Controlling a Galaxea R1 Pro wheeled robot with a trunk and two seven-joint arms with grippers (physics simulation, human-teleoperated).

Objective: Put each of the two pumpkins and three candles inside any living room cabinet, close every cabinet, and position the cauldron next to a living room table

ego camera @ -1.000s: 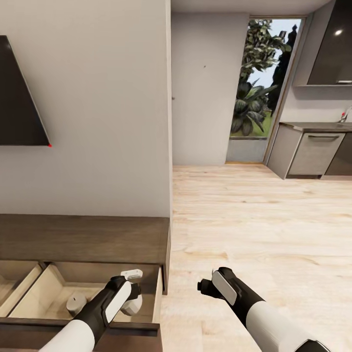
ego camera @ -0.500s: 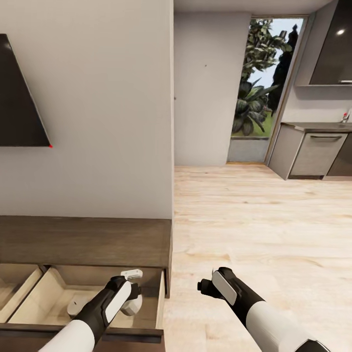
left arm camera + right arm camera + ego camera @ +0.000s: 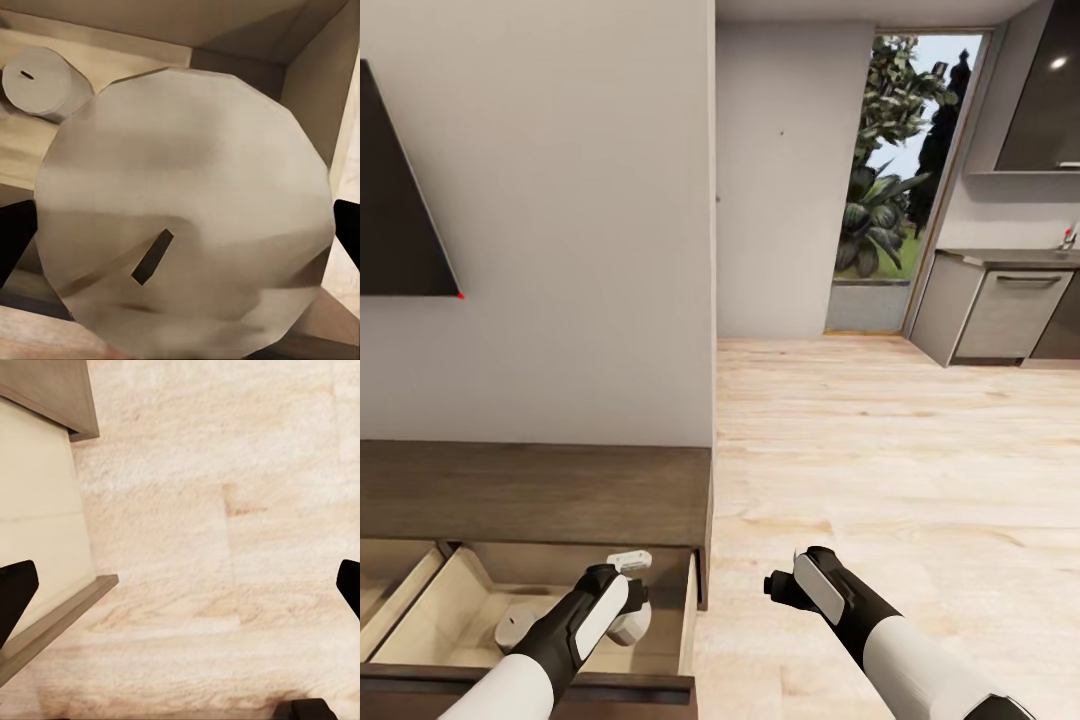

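- Left gripper (image 3: 628, 610): fingers spread wide, clamped on a candle (image 3: 184, 210) above the open cabinet (image 3: 530, 490) drawer.
- Second candle (image 3: 41, 81) lies in drawer.
- Right gripper (image 3: 778, 585): parted, holding nothing, over floor (image 3: 225, 510).

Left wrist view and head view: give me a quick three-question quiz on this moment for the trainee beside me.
1. True or false: the right gripper is carrying a pumpkin.
2. Where does the loose candle lie? A) on top of the cabinet B) inside the open drawer C) on the floor
3. Fill in: the left gripper is shut on a ___.

Key
1. False: its fingers are spread with nothing between them, over bare floor.
2. B.
3. Candle: the held candle sits between the fingers, above the drawer.
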